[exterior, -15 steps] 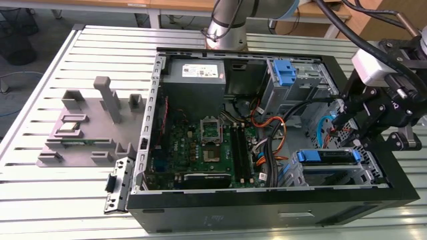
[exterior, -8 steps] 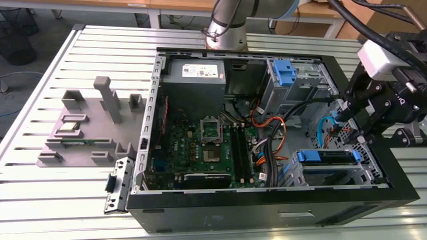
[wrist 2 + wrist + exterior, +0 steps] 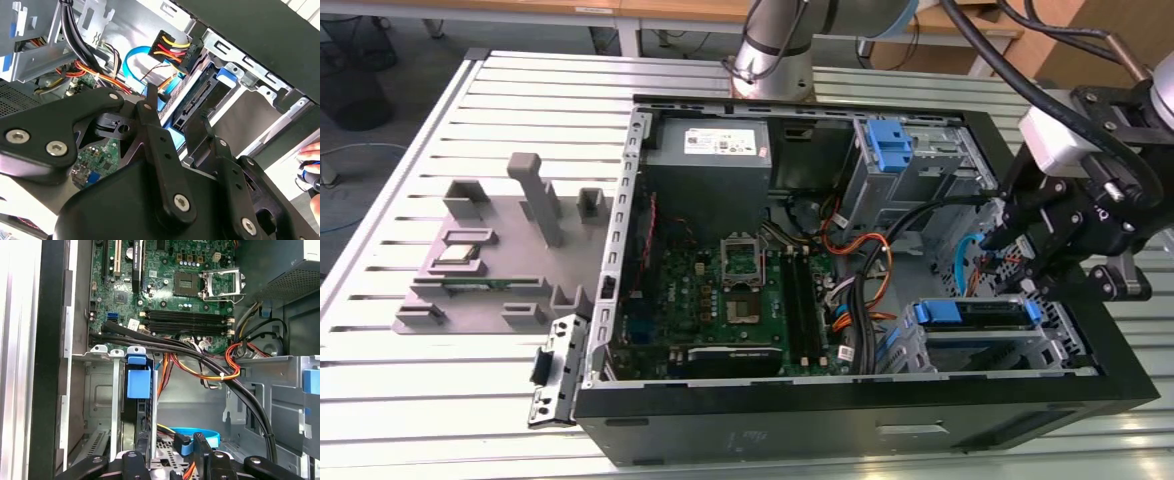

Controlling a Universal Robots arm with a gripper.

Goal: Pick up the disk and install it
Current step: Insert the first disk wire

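Sitting on edge in the grey metal drive cage at the front corner of the open black computer case, the flat silver disk in its blue plastic bracket has its long axis running across the exterior view, its blue tab facing the green motherboard in the first wrist view. Above that cage (at the exterior view's right) hangs the black gripper, fingers spread apart and grasping nothing, just short of the disk's connector edge.
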